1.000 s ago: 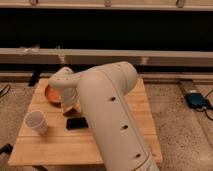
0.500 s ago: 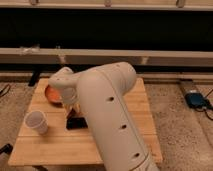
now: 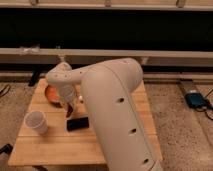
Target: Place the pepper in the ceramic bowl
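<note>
The ceramic bowl (image 3: 50, 93) is orange and shallow and sits at the far left of the wooden table (image 3: 115, 145). My gripper (image 3: 68, 102) points down at the bowl's right edge, at the end of the big white arm (image 3: 112, 100). A slim dark red pepper (image 3: 70, 110) hangs from it, just above the table and beside the bowl's rim. The wrist hides part of the bowl.
A white cup (image 3: 36, 122) stands at the table's front left. A flat black phone (image 3: 78, 123) lies just in front of the gripper. A blue device (image 3: 196, 99) lies on the floor at right. A dark wall with a ledge runs behind the table.
The gripper with the pepper has shifted slightly left toward the bowl. The cup and phone have not moved.
</note>
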Robot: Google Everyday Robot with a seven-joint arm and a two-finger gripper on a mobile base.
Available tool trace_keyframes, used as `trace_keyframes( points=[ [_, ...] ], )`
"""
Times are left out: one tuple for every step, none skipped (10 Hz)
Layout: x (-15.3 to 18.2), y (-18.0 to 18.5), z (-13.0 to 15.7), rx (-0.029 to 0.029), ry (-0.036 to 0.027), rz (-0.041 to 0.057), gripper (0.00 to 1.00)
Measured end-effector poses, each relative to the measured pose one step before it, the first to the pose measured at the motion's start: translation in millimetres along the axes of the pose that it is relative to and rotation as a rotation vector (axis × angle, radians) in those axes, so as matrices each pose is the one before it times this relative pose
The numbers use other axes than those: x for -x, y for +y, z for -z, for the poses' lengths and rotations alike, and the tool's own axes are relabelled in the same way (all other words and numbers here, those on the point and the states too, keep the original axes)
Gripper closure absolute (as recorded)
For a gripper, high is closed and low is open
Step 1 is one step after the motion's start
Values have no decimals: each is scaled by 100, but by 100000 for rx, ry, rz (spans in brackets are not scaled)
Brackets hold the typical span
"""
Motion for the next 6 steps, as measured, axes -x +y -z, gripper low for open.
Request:
trace_keyframes(
  points=[
    [211,71,1078,919,-1318,803,100],
    [438,258,1243,1101,-1623,1367,100],
    [342,309,909,337,-781,1577,100],
    [657,814,1103,852,-664,2681,100],
    [898,619,658,491,-293,2154,100],
    [999,542,338,37,-51,2059,100]
  ],
)
